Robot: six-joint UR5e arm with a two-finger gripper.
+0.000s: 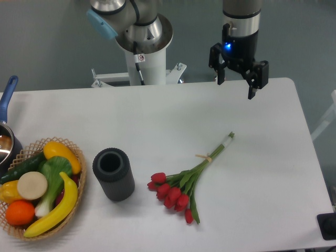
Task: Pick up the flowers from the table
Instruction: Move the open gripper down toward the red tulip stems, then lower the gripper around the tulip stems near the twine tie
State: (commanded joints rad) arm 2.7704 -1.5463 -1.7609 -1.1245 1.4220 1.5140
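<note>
The flowers [188, 181], a bunch of red tulip buds with long green stems tied by a pale band, lie flat on the white table [262, 173], right of centre near the front. The buds point to the lower left and the stem ends to the upper right. My gripper [236, 88] hangs above the table's far edge, well behind and to the right of the flowers. Its two black fingers are spread apart and hold nothing.
A dark grey cylindrical cup [113, 174] stands left of the flowers. A wicker basket [79, 157] of toy fruit and vegetables sits at the front left. A pot with a blue handle [7, 131] is at the left edge. The arm's white base [147, 58] stands behind the table.
</note>
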